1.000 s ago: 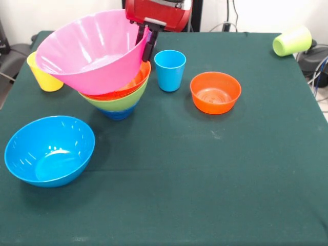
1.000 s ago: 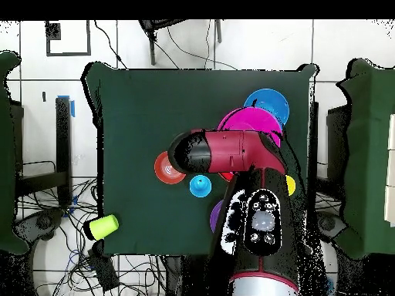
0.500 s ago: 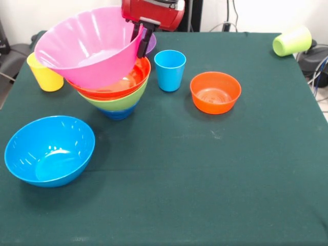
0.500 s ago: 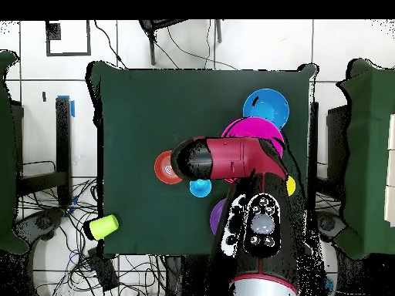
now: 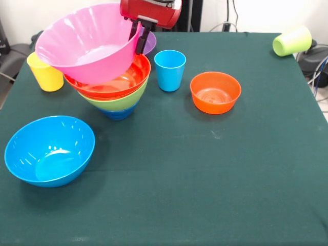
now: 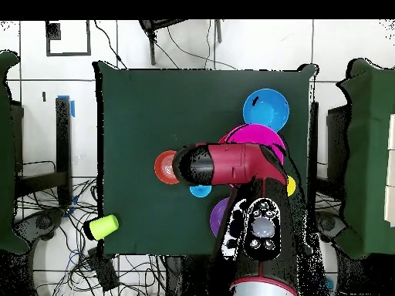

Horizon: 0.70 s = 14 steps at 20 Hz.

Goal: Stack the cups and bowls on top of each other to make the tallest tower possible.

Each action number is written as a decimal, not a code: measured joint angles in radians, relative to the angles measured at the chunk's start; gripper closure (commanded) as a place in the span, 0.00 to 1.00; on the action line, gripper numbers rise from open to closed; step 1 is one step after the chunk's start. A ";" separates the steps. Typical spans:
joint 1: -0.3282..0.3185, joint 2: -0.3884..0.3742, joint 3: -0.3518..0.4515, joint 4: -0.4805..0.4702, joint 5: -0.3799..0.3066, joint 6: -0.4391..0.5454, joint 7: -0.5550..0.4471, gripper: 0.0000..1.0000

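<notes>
My tool [image 5: 138,35] is clamped on the rim of the large pink bowl [image 5: 84,43], one finger inside the wall and one outside. I hold that bowl tilted, its open mouth tipped toward the table's [image 5: 205,169] left edge, and its lower side sits in the orange-red bowl [image 5: 120,82]. Nothing lies inside it.

The tower [image 5: 117,97] stands near the table's far left corner: the small dark blue bowl [image 5: 117,113] at the bottom, the lime green bowl [image 5: 120,101] nested in it, the orange-red bowl on top of that. Just behind the tower and my tool a sliver of the purple bowl [image 5: 149,43] shows.

The light blue bowl [image 5: 49,150] sits empty near the left edge, toward the front. The small orange bowl [image 5: 215,92] is empty too, around the table's middle. The light blue cup [image 5: 169,69] stands upright between the tower and the small orange bowl. The yellow cup [image 5: 45,73] stands by the left edge, partly behind the pink bowl. The lime green cup [image 5: 292,41] lies on its side at the far right corner.
</notes>
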 measured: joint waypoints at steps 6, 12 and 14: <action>0.005 0.003 -0.007 0.001 0.000 -0.020 0.000 1.00; 0.020 0.007 -0.017 0.001 0.000 -0.038 0.000 1.00; 0.026 0.011 -0.021 0.001 0.000 -0.049 0.000 1.00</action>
